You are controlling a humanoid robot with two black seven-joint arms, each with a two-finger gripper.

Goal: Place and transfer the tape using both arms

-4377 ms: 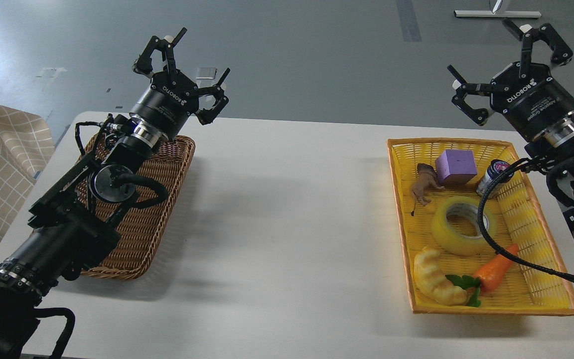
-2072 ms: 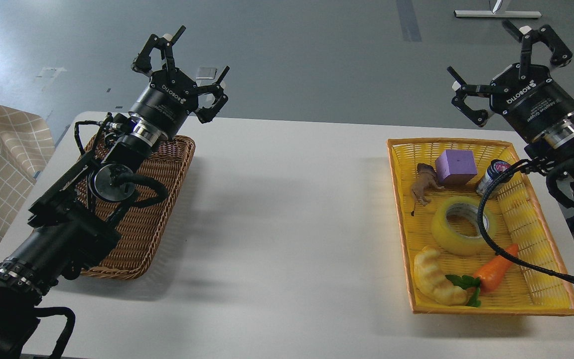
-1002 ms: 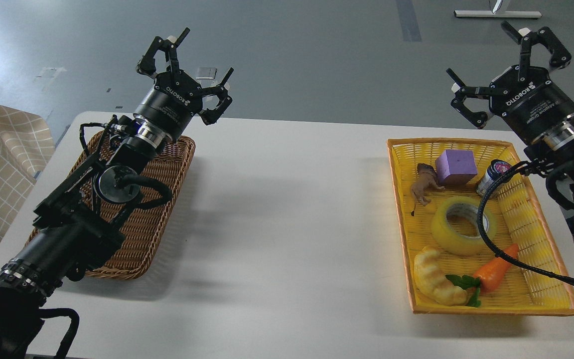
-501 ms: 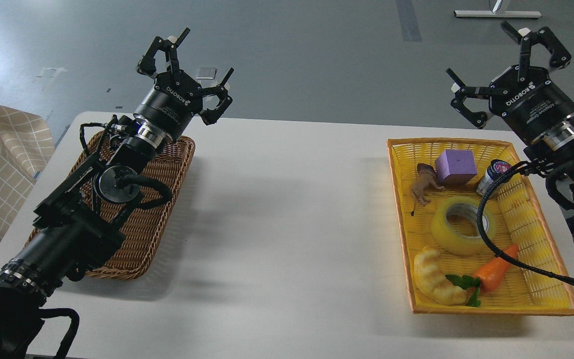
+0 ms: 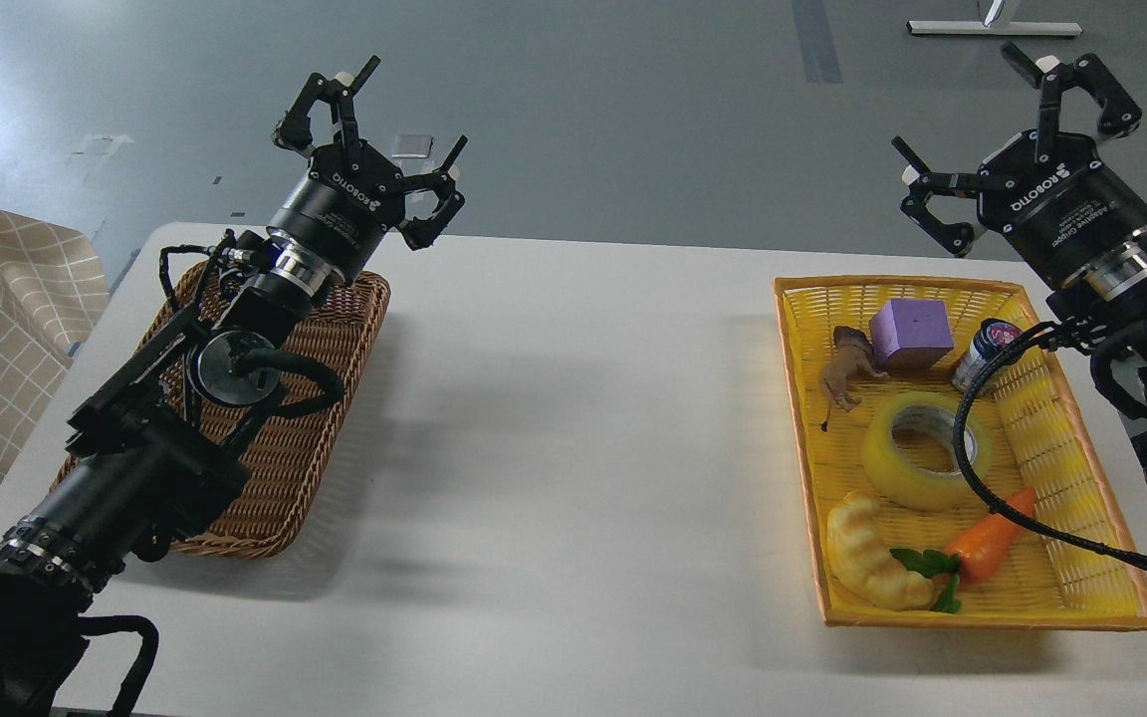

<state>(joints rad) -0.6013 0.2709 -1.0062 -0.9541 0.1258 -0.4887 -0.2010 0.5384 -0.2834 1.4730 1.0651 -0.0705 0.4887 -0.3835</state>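
Translucent yellow packing tape roll [image 5: 925, 450] lies flat mid-right in yellow woven basket [image 5: 795, 398]; right gripper [image 5: 1017, 124] upper right, left gripper [image 5: 374, 134] upper left, jaws wide, empty; right should turn fingers down, move over the roll, then descend, straddling roll's wall, avoiding cable [image 5: 972, 468].

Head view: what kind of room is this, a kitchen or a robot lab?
Probably a robot lab: a plain white table on a bare grey floor, with toys sorted in a yellow basket for practice.
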